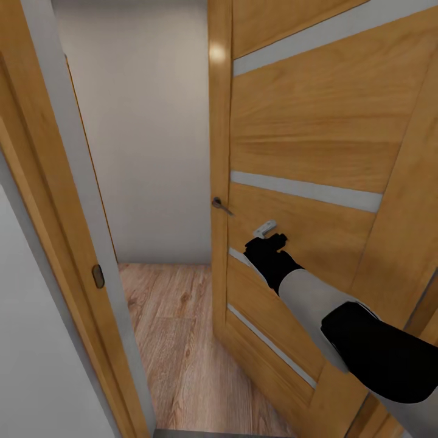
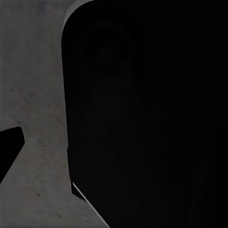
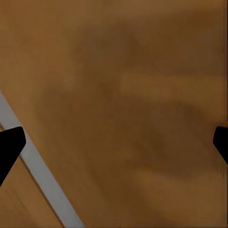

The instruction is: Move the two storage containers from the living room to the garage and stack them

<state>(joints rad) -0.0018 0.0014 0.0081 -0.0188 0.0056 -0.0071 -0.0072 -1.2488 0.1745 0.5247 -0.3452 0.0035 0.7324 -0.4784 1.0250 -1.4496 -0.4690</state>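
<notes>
right gripper (image 1: 267, 238): fingertips wide apart, against wood-panelled door (image 1: 316, 152), frame centre | door handle (image 1: 221, 205) just left | left gripper: spread unclear

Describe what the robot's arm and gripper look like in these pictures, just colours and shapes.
In the head view the right arm is a round limb in bands: a glossy black segment nearest the camera, a pale grey-white forearm, then a black wrist. The right gripper carries a small white block at its tip. In the right wrist view its fingers are plain black wedges. No cables or markings show.
</notes>
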